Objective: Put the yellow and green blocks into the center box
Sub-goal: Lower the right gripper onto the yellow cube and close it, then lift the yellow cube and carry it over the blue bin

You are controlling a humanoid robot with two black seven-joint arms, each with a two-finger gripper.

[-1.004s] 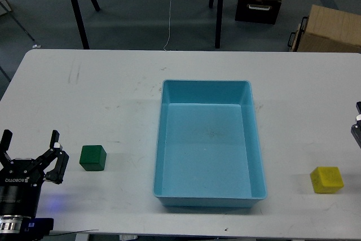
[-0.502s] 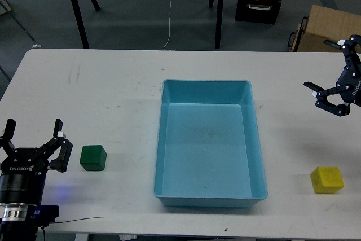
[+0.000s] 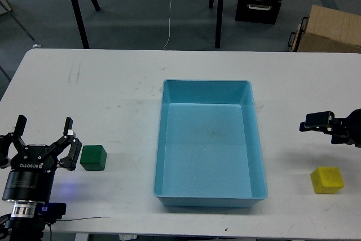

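Spread wide just left of the green block (image 3: pixel 93 157), the left gripper (image 3: pixel 43 147) is empty, the right gripper (image 3: pixel 318 122), fingers indistinguishable, is seen above the yellow block (image 3: pixel 326 179) right of the blue box (image 3: pixel 209 144); both cubes are judged light, rigid, best pinched across flat opposite faces.

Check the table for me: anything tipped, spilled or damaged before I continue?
Nothing stands out. The blue box sits flat and empty, the green block rests left of it, the yellow block right of it. Only faint scuff marks on the tabletop.
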